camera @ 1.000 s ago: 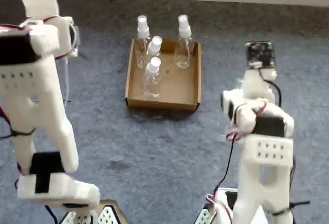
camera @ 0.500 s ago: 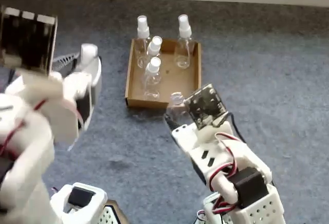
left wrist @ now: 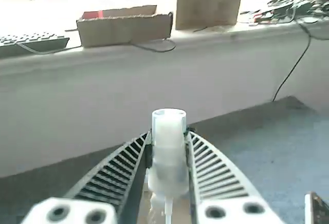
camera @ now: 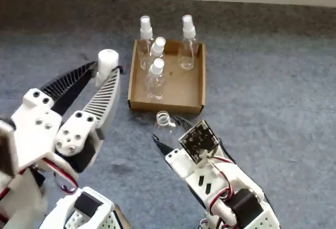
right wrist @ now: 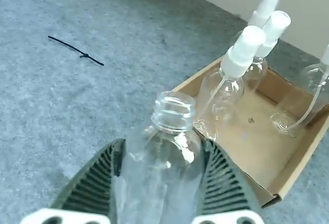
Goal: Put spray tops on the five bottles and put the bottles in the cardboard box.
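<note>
Office or lab: keyboard point(left wrist: 31, 42), cables point(left wrist: 286, 4).

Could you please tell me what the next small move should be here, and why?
Probably bring the left gripper across so its spray top hangs above the open neck of the bottle held in the right gripper. That bottle has no top and is outside the cardboard box, where four capped bottles already sit.

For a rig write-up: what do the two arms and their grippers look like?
Both are white plastic with black servo blocks. The left gripper and right gripper have tapered fingers with ribbed lattice sides. Red and white wires loop past the joints. Screw holes dot the gripper bases; a small circuit board sits on the right wrist.
</note>
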You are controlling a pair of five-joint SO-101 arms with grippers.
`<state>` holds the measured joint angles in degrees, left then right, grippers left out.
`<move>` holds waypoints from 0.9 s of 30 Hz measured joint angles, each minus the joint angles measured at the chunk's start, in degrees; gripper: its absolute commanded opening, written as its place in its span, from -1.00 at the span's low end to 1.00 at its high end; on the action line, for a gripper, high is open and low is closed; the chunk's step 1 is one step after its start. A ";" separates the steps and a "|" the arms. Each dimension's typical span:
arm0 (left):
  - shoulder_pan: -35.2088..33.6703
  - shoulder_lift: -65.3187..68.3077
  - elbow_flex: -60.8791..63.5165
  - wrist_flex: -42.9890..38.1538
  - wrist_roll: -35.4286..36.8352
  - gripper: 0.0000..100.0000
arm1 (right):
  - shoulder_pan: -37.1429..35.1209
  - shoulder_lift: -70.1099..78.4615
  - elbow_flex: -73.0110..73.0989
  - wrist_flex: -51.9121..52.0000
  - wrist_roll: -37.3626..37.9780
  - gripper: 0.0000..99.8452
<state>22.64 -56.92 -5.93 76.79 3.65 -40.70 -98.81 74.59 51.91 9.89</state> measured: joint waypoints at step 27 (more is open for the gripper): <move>14.15 -0.53 26.55 -35.69 0.00 -0.99 | -0.09 -5.45 8.97 -7.56 0.00 -0.99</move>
<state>36.79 -57.45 20.62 41.10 3.65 -40.79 -104.26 83.56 44.35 9.89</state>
